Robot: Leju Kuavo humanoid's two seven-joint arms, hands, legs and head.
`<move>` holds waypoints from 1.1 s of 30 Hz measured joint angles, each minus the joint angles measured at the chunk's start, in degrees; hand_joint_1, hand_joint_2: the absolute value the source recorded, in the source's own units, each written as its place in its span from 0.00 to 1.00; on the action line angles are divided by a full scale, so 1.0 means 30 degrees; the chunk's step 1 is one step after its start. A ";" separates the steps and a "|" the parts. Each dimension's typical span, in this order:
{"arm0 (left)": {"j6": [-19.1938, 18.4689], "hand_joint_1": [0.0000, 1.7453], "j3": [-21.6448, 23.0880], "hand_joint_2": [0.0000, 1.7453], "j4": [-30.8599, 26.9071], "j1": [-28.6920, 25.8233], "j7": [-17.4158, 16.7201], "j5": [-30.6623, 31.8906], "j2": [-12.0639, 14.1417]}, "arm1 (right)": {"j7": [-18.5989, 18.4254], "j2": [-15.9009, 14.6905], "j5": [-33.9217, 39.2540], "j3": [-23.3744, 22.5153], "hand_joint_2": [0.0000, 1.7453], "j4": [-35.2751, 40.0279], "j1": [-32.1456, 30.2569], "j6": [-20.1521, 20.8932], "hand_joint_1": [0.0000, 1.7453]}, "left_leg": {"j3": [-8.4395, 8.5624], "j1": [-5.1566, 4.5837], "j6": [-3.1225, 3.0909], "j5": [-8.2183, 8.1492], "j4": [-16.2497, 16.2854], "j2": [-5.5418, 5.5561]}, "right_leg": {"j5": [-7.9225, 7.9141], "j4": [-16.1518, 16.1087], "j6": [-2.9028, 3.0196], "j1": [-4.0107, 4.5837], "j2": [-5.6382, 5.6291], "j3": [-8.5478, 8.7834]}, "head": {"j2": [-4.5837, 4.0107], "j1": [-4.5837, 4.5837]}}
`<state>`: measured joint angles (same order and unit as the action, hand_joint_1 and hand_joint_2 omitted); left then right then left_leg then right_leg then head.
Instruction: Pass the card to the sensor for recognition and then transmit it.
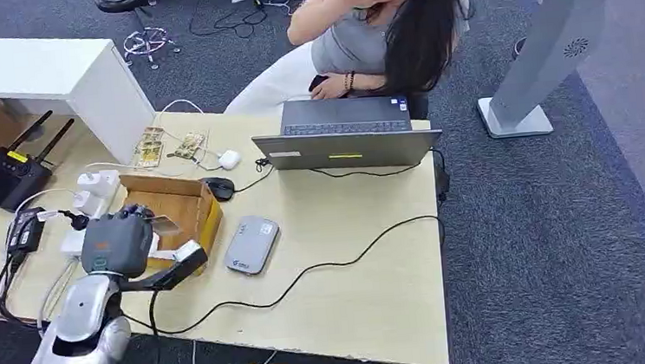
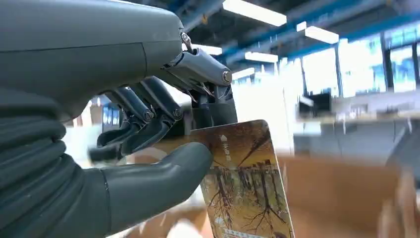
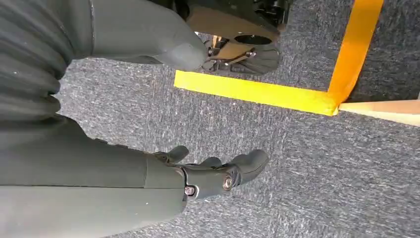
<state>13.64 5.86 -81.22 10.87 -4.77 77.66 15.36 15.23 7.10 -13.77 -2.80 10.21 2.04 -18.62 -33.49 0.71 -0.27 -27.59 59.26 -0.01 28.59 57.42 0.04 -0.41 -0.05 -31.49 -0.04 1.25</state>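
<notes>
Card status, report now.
Left hand pinches the tree-printed card above the open cardboard box. Right hand hangs over carpet, holding nothing. Grey sensor pad lies beside the box, nothing on it.

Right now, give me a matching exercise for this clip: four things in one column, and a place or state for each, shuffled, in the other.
Things:
1. card
2. reader
3. laptop
4. right hand

Places or states:
A. lying flat on the table, beside the cardboard box
B. hanging over grey carpet, holding nothing
C. pinched in the left hand
D. open at the far edge of the table, in front of the seated person

Pairs: 1-C, 2-A, 3-D, 4-B
</notes>
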 joint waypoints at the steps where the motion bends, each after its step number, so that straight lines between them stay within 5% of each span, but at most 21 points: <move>1: -0.0015 1.00 0.0029 1.00 0.0015 0.0629 0.0052 -0.0030 0.0088 | 0.0000 0.0000 0.0000 0.0022 1.00 0.0007 0.0003 0.0015 0.00 | -0.0003 0.0005 0.0003 0.0015 0.0001 0.0000 | -0.0011 0.0000 0.0013 0.0001 0.0000 -0.0007 | 0.0000 0.0015; 9: 0.0277 1.00 0.1130 1.00 0.1859 0.7048 0.0409 0.1719 0.0344 | 0.0124 0.0007 -0.0379 0.0292 1.00 0.0007 0.0245 0.0139 0.00 | -0.0018 0.0004 0.0003 0.0058 0.0001 -0.0011 | -0.0080 0.0005 0.0008 0.0009 -0.0011 -0.0026 | 0.0000 0.0015; 20: 0.1108 1.00 0.2688 1.00 0.6176 1.2276 -0.0275 0.3481 -0.0413 | -0.0204 0.0022 -0.0881 0.0495 1.00 0.0015 0.0459 0.0321 0.00 | -0.0036 0.0000 0.0003 0.0058 0.0014 -0.0027 | -0.0094 0.0006 0.0007 0.0007 -0.0033 -0.0047 | 0.0000 -0.0007; 32: 0.1464 1.00 0.3169 1.00 0.8641 1.3827 -0.0334 0.3569 -0.0967 | -0.0204 0.0022 -0.0947 0.0510 1.00 0.0007 0.0448 0.0321 0.00 | -0.0040 0.0003 0.0004 0.0057 0.0011 -0.0045 | -0.0093 0.0006 0.0007 0.0007 -0.0052 -0.0061 | 0.0000 -0.0007; 33: 0.1472 0.23 0.3199 1.00 0.8750 1.3829 -0.0335 0.3569 -0.0989 | -0.0204 0.0022 -0.0947 0.0510 1.00 0.0007 0.0447 0.0321 0.00 | -0.0041 0.0003 0.0004 0.0057 0.0011 -0.0052 | -0.0093 0.0006 0.0006 0.0007 -0.0059 -0.0061 | 0.0000 -0.0007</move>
<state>18.05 15.45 -54.97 52.36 -5.77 88.37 12.39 14.62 7.17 -16.61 -1.27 10.23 3.38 -17.66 -33.61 0.72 -0.26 -27.42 59.29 -0.17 28.31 57.43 0.06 -0.39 -0.23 -31.68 -0.04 1.22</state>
